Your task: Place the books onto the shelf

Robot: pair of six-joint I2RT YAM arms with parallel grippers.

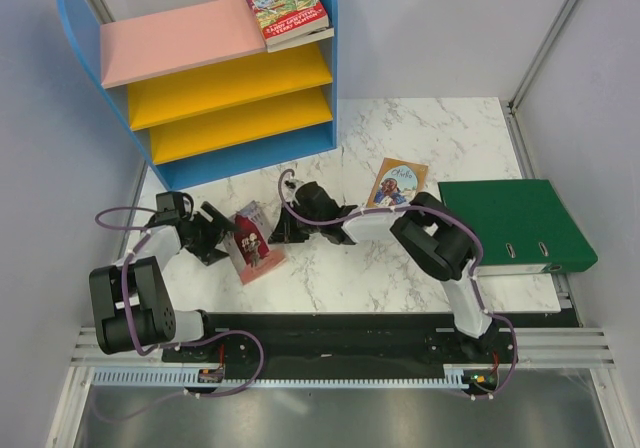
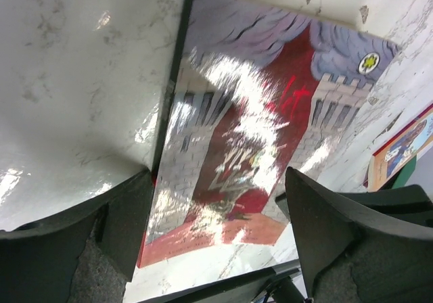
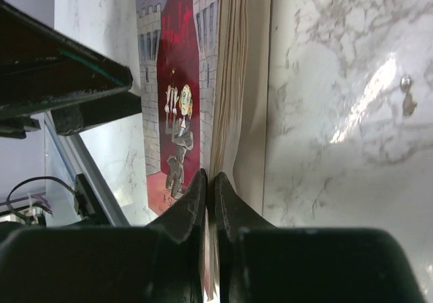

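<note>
1. Your right gripper (image 3: 210, 191) sits closest to its wrist camera. Its two fingertips are nearly touching, leaving only a thin slit. The front cover edge of the red castle-cover paperback (image 3: 177, 80) runs into that slit, so the tool is narrow and pinches the cover. The page block lies just to the right of the fingertips.
2. Your left gripper (image 2: 218, 181) is spread wide. One dark finger (image 2: 74, 242) is on each side of the same paperback and neither one touches it. The glossy cover shows between them, with strong glare on it.
3. From above, you see the paperback on the white marble table (image 1: 420, 128), between the two grippers and in front of the shelf (image 1: 75, 28). It is not on any board.
4. On the shelf, the red Treehouse book (image 1: 285, 6) lies flat at the right end of the pink top board (image 1: 180, 38). Its near edge overhangs the board a little.
5. Beside your right arm's elbow, the tan book with a round picture (image 1: 397, 183) lies face up on the table.
6. Right of that book lies the green binder (image 1: 515, 223), flat, near the table's right edge.
</note>
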